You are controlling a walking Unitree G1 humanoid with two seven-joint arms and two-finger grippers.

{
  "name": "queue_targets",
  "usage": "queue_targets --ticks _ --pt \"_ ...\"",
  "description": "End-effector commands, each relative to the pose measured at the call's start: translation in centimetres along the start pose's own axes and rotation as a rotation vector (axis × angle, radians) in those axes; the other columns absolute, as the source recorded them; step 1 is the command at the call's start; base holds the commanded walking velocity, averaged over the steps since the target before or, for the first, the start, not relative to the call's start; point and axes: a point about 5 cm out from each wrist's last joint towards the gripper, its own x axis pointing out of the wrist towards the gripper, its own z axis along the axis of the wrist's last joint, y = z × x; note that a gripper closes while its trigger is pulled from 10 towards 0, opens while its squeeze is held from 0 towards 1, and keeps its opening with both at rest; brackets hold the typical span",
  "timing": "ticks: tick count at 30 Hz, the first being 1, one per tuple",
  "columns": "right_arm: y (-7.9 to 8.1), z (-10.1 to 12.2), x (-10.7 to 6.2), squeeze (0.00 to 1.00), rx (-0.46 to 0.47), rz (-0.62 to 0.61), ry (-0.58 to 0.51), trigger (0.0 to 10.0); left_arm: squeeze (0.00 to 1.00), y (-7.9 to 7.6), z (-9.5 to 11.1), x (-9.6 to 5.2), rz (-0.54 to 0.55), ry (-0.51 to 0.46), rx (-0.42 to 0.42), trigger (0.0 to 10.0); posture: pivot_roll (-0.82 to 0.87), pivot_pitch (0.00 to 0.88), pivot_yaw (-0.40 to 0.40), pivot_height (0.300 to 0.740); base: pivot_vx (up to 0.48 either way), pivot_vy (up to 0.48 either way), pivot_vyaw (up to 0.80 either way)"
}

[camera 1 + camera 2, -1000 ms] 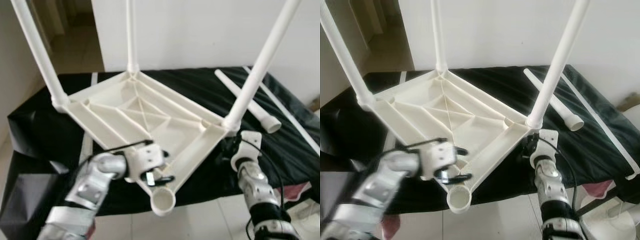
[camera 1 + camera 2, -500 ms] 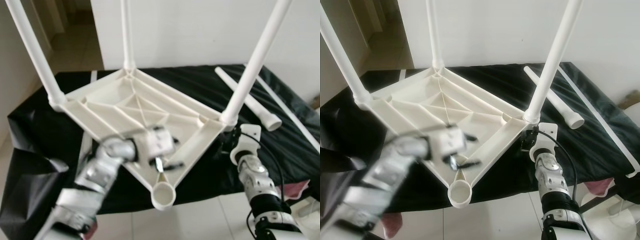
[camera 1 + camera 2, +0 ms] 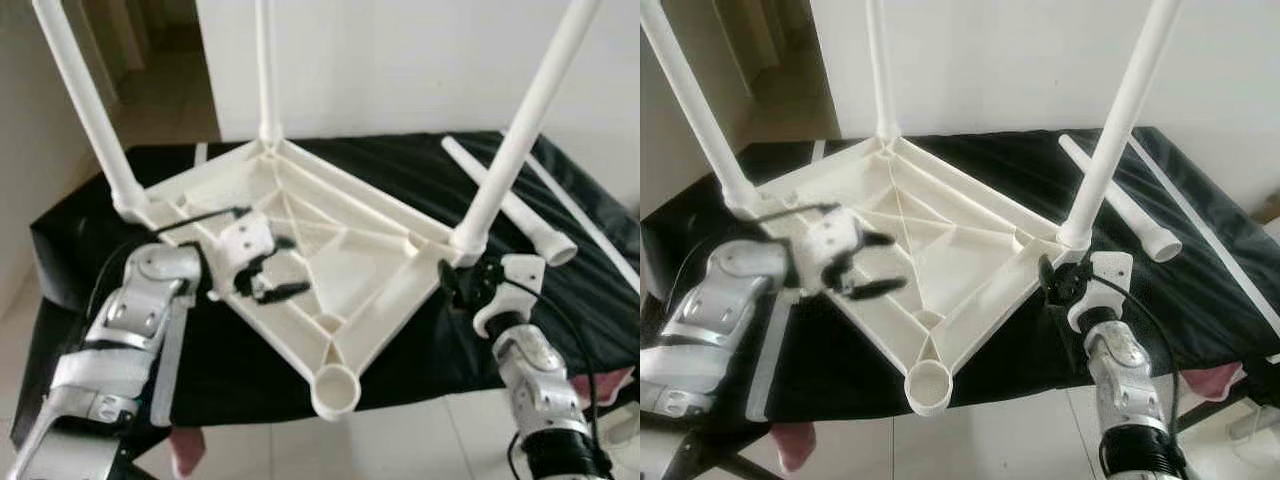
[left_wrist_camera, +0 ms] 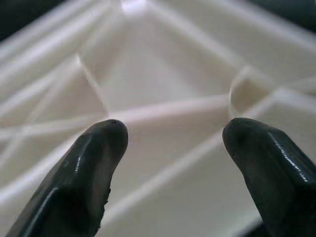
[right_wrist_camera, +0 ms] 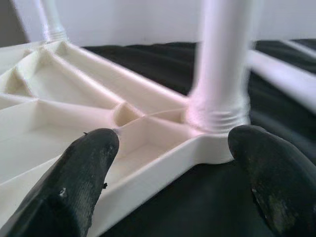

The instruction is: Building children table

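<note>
Nearest the camera, at the lower middle of the right eye view, sits the empty round socket [image 3: 930, 385] at the front corner of the upturned white tabletop [image 3: 950, 250], with no leg in it. The tabletop lies underside up on a surface draped in black cloth [image 3: 1000, 170], its ribs forming a web of triangles and channels.

At the lower right of the frame the right gripper [image 3: 1052, 277] is held just beside the right corner of the tabletop, below the base of the right leg [image 3: 1110, 130]. In the right wrist view its two black fingers [image 5: 79, 177] are spread wide apart with nothing between them, and the threaded foot of that leg stands beyond the gap.

At the left of the frame the left gripper [image 3: 868, 265] hovers over the ribbed underside near the left edge, its silver arm reaching in from the lower left. Its fingers [image 4: 89, 168] are likewise parted and hold nothing; the white ribs show through the gap.

Farther back, the left leg [image 3: 695, 100] rises from the left corner and the rear leg [image 3: 878, 70] from the far corner, both upright and running out of the top of the frame. A loose fourth leg [image 3: 1120, 205] lies on the cloth at the right, well apart from the tabletop, with a thin white strip [image 3: 1200, 215] lying beyond it. A pale wall stands behind.
</note>
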Motion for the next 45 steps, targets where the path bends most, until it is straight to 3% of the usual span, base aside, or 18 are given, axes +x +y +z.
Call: queue_targets --ticks 1,15,30,36,40,45 --pt "-0.4 0.4 -0.1 0.00 0.012 -0.004 -0.008 10.0 0.00 0.4 -0.2 0.5 -0.038 0.063 0.047 10.0 0.03 0.000 0.006 0.740 0.000 0.000 0.00" --pt "0.3 1.2 -0.3 0.00 0.035 0.030 -0.022 10.0 0.00 1.2 -2.6 2.7 -0.001 0.240 0.104 10.0 0.03 0.000 0.006 0.740 0.000 0.000 0.00" --pt "0.4 1.4 -0.5 0.00 0.037 0.030 -0.020 10.0 0.00 2.0 -2.6 4.1 -0.028 0.338 0.173 10.0 0.02 0.000 0.032 0.740 0.000 0.000 0.00" --pt "0.7 1.3 -0.8 0.00 0.043 0.029 -0.018 10.0 0.00 2.0 -2.9 4.8 -0.042 0.366 0.130 10.0 0.01 0.000 0.042 0.740 0.000 0.000 0.00" --pt "0.7 1.3 -1.1 0.00 0.043 0.021 -0.018 10.0 0.00 2.2 -3.2 5.2 0.026 0.389 0.035 10.0 0.00 0.000 0.047 0.740 0.000 0.000 0.00" --pt "0.5 1.3 -1.2 0.00 0.039 0.017 -0.016 10.0 0.00 2.6 -3.1 5.4 0.092 0.368 -0.009 10.0 0.00 0.000 0.045 0.740 0.000 0.000 0.00"
